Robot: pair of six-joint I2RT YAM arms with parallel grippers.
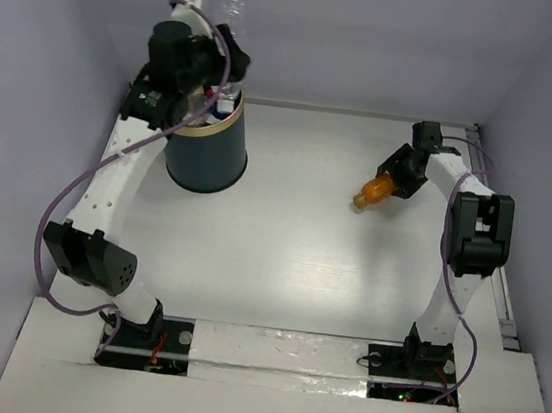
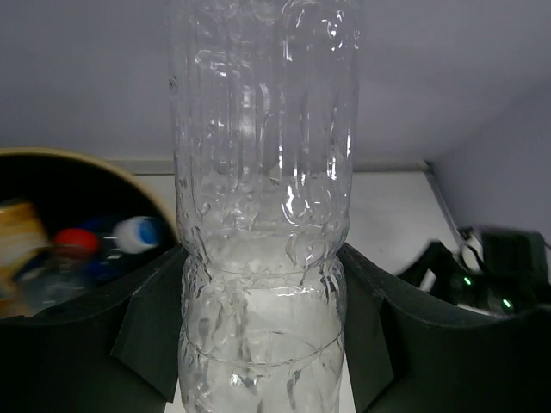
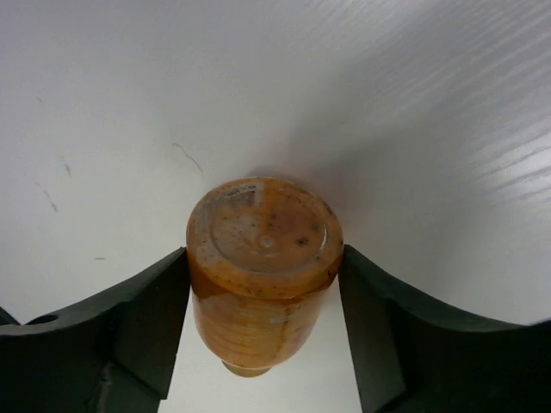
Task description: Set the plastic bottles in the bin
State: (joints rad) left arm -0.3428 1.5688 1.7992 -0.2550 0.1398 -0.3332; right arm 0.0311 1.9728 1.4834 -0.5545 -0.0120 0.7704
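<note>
— Plastic bottles (image 1: pixel 233 20): where are they seen, and how are they turned?

— A white table (image 1: pixel 279 267) is seen, closed in by pale grey walls (image 1: pixel 376 48). The bin (image 1: pixel 207 153) is stood at its far left, with capped bottles (image 2: pixel 103 241) lying inside. A clear bottle (image 2: pixel 263 172) is clamped at its waist by the left gripper (image 2: pixel 263 301) above the bin's far rim, its long axis running out from the fingers toward the far wall.

— And the right side?

— An orange bottle (image 1: pixel 368 196) is pinched across its body by the right gripper (image 1: pixel 390 183), well apart from the bin. Its long axis is slanted toward the near left, and a flat round end is turned to the wrist camera.
</note>
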